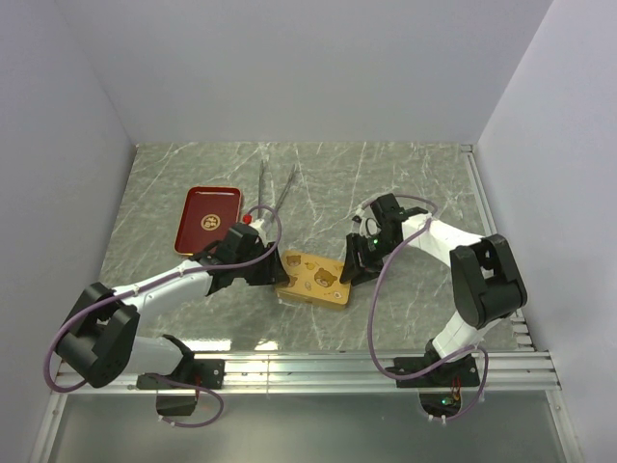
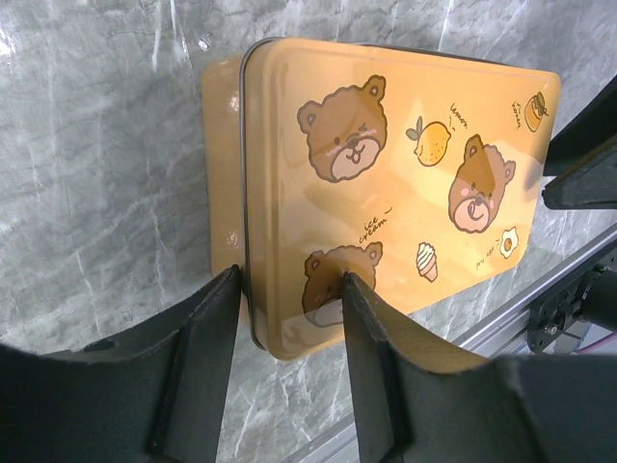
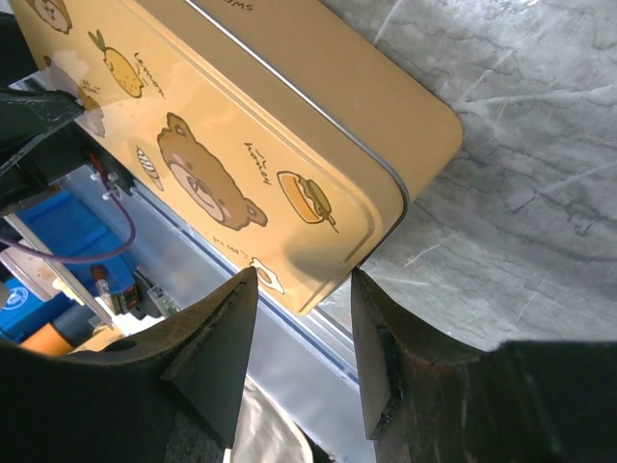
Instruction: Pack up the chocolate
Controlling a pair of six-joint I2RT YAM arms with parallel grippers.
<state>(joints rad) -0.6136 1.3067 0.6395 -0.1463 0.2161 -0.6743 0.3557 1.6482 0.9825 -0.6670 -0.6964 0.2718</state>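
Observation:
A yellow tin point(image 1: 313, 278) printed with cartoon bears sits between my two grippers, its lid on. My left gripper point(image 1: 272, 268) is closing on the tin's left corner: in the left wrist view the fingers point(image 2: 289, 275) straddle the tin point(image 2: 386, 174) across its thickness, one on the side rim and one on the lid. My right gripper point(image 1: 349, 270) is shut on the opposite corner, with the tin point(image 3: 241, 116) caught at the fingertips point(image 3: 304, 275). The tin looks tilted off the table. The chocolate is out of view.
A red tray point(image 1: 193, 207) with a gold emblem lies at the back left. Metal tongs point(image 1: 275, 188) lie behind the tin. The aluminium rail point(image 1: 318, 362) runs along the near table edge. Grey walls close in left, right and behind.

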